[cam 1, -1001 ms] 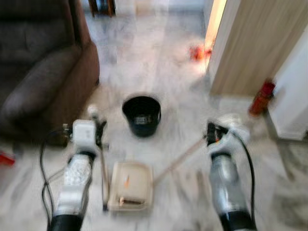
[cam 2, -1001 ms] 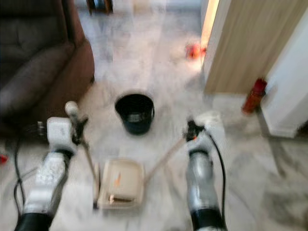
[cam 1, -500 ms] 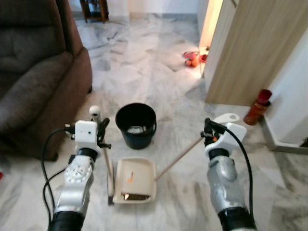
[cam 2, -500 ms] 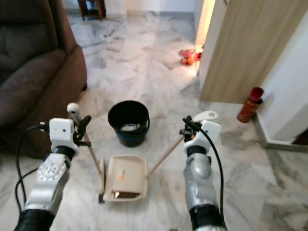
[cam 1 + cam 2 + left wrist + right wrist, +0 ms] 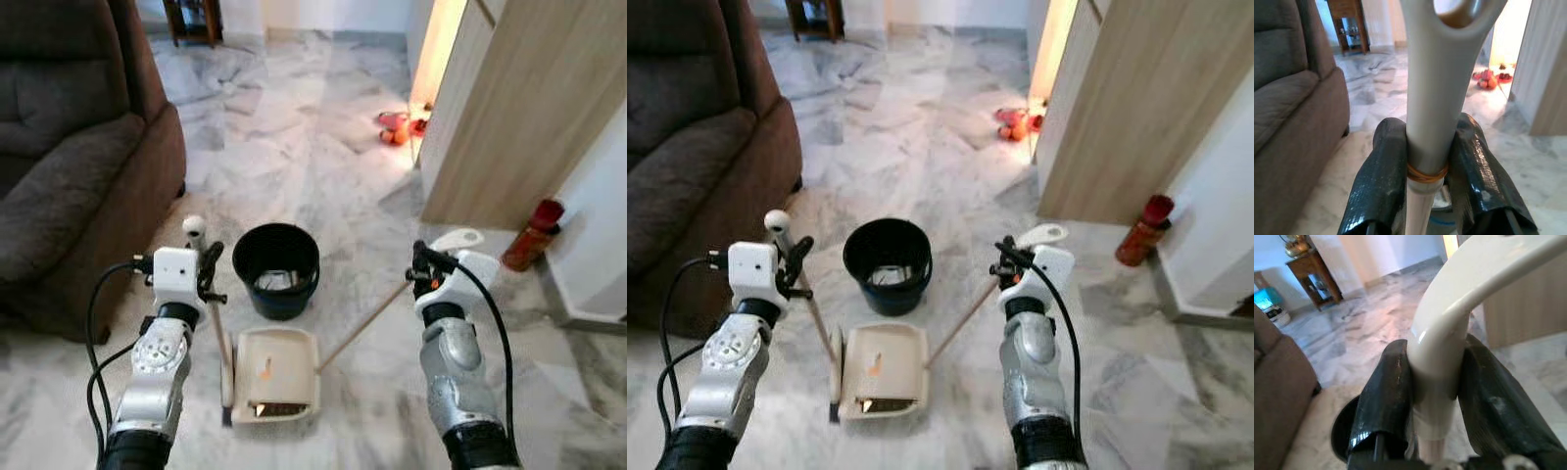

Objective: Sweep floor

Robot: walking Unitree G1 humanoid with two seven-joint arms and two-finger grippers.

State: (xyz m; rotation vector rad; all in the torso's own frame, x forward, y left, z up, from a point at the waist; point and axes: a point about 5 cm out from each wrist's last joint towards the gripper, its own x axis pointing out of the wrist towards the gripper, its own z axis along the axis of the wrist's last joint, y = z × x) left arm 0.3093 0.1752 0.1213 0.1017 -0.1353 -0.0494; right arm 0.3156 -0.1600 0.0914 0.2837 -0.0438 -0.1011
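My left gripper (image 5: 208, 276) is shut on the broom handle (image 5: 1431, 93), a pale stick with a round white knob (image 5: 194, 226) on top. The stick slants down to the brush (image 5: 227, 390) at the dustpan's left side. My right gripper (image 5: 424, 268) is shut on the cream curved grip (image 5: 1449, 328) of the dustpan's long wooden stick (image 5: 362, 326). The cream dustpan (image 5: 279, 384) lies on the marble floor between my arms, with an orange scrap and some dark debris in it. A black bucket (image 5: 276, 270) with a little rubbish inside stands just beyond the dustpan.
A brown sofa (image 5: 69, 166) fills the left side. A wooden panel (image 5: 509, 117) and a white wall stand on the right, with a red can (image 5: 534, 235) at their foot. Red and orange items (image 5: 397, 125) lie in the lit doorway. A wooden cabinet (image 5: 196, 18) stands far back.
The picture was blurred a second ago and is sharp now. The whole scene has shifted slightly, so the camera moved. Both grippers hold their handles as before.
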